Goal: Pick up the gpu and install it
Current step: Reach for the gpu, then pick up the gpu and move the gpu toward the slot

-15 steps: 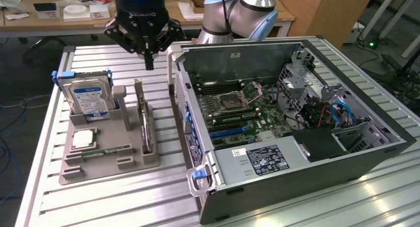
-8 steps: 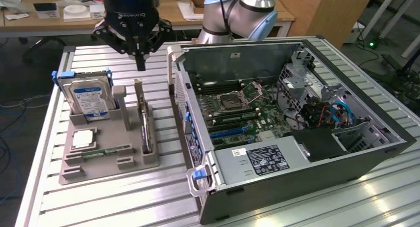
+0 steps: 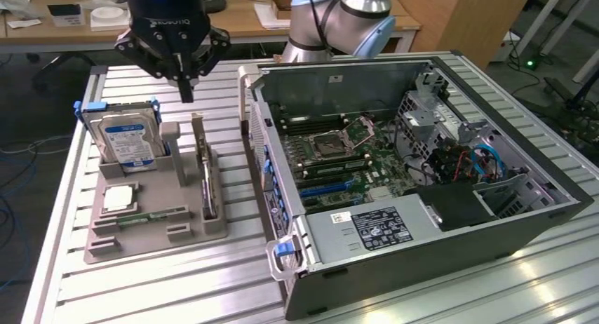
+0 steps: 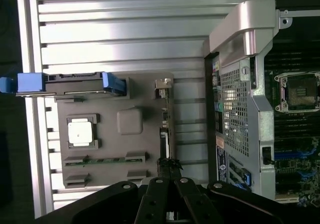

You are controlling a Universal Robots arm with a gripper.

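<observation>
The gpu (image 3: 205, 178) stands on edge in a slot of the grey holder tray (image 3: 150, 233), its silver bracket end toward the far side. From above, the gpu (image 4: 164, 126) shows as a thin strip beside the computer case. My gripper (image 3: 185, 92) hangs above the tray's far end, a little above the card's bracket and apart from it. Its fingers are shut together with nothing between them. In the wrist view my gripper (image 4: 169, 165) points at one end of the card.
The open computer case (image 3: 524, 229) lies at the exterior view's right with the motherboard (image 3: 341, 159) exposed. On the tray also stand a hard drive (image 3: 128, 143) with a blue label, a CPU (image 3: 120, 198) and a RAM stick (image 3: 157, 216). A desk runs behind the table.
</observation>
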